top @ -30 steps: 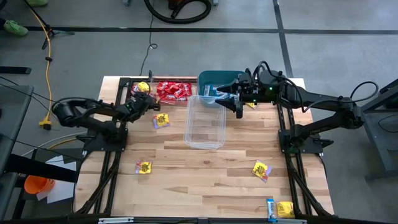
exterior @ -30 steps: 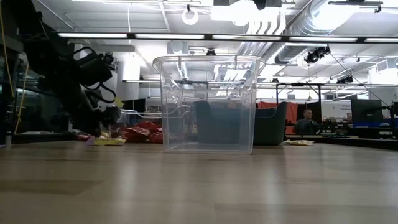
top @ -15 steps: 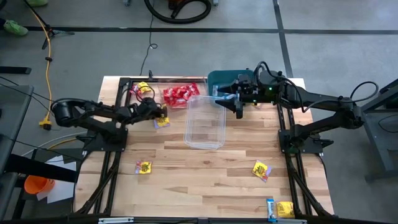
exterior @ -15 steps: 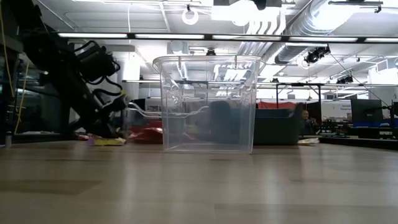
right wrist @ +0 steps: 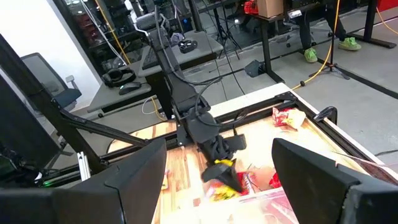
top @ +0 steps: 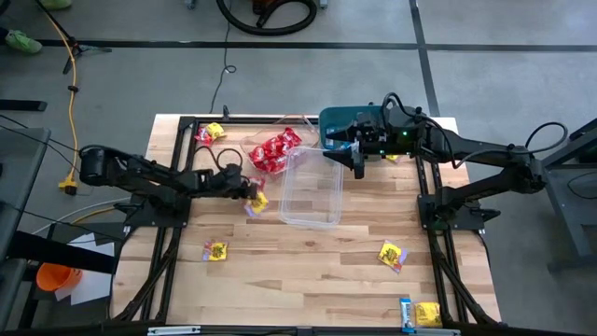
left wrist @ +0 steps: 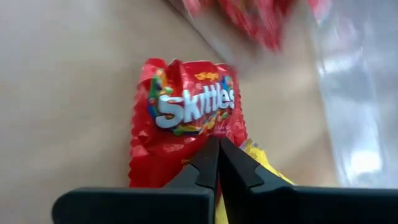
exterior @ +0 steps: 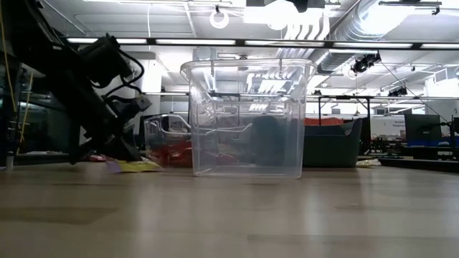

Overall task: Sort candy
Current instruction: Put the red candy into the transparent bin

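Left pincer (left wrist: 218, 163), fingers together, is beside a red packet (left wrist: 186, 124) mid-table; next, carrying it to the red-filled tub (top: 272, 149).

We see a clear plastic tub (exterior: 247, 118) standing mid-table, a dark arm (exterior: 86, 93) reaching down beside yellow candy (exterior: 136, 166), and a dark bin (exterior: 326, 147) behind.

Clear tubs (top: 310, 191), teal bin (top: 338, 121)

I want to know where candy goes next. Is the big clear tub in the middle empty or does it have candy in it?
Empty. From above, only bare wood shows through the clear tub; the low view shows nothing on its floor. The red candy sits in another tub behind it.
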`<state>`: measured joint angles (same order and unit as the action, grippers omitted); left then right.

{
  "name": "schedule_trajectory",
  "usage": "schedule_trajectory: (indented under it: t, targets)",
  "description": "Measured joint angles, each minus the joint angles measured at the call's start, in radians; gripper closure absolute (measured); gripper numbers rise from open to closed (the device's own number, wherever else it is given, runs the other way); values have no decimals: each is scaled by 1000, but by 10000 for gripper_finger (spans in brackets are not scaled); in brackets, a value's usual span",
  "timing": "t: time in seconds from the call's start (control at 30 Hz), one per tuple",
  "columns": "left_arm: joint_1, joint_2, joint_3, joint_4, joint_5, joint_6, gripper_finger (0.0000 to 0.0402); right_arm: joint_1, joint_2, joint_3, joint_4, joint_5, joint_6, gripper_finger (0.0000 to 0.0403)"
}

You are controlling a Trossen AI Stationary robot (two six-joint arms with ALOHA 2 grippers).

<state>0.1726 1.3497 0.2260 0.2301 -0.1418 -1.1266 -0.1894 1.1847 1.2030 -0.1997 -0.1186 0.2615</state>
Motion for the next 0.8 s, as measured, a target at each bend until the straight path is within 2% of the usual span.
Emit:
schedule_trajectory:
  t: [0.2, 0.33, 0.57, 0.67, 0.8]
  targets:
    - [-80, -59, -7, -35, 130, -6, 401, 0, 0, 0, 0, -3, -24, 114]
    - [-113, -148, -12, -68, 133, -4, 401, 0, 0, 0, 0, -2, -42, 114]
    - [-150, -342, -10, -132, 122, 86, 401, 0, 0, 0, -3, -1, -60, 114]
    - [-155, -416, -8, -115, 137, 142, 401, 0, 0, 0, -3, -1, -60, 114]
    - [-154, -483, -3, 15, 192, 213, 401, 0, 0, 0, -3, -1, -61, 114]
